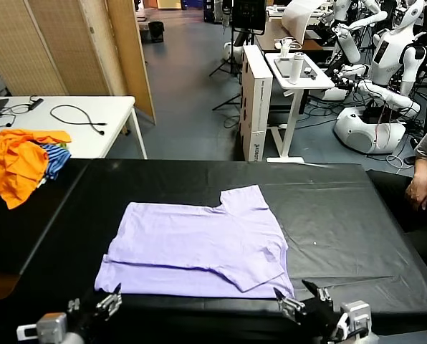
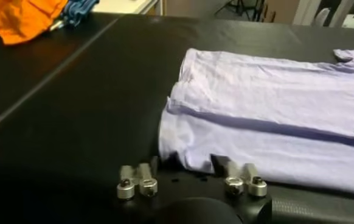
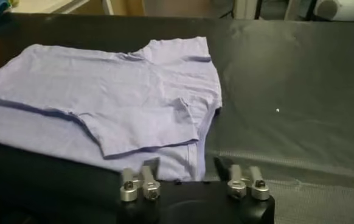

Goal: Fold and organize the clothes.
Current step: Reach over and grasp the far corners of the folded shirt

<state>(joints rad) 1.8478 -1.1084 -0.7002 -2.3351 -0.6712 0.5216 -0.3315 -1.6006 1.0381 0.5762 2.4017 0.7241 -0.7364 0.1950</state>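
Observation:
The pale lavender T-shirt lies flat on the black table, partly folded, with one long side folded over and a sleeve lying on top. It also shows in the left wrist view and the right wrist view. My left gripper is open at the table's front edge, just short of the shirt's near left corner. My right gripper is open at the front edge, at the shirt's near right corner. Neither holds anything.
A pile of orange and blue clothes lies at the table's far left. A white table with cables stands behind. A person's arm is at the right edge. Other robots stand in the background.

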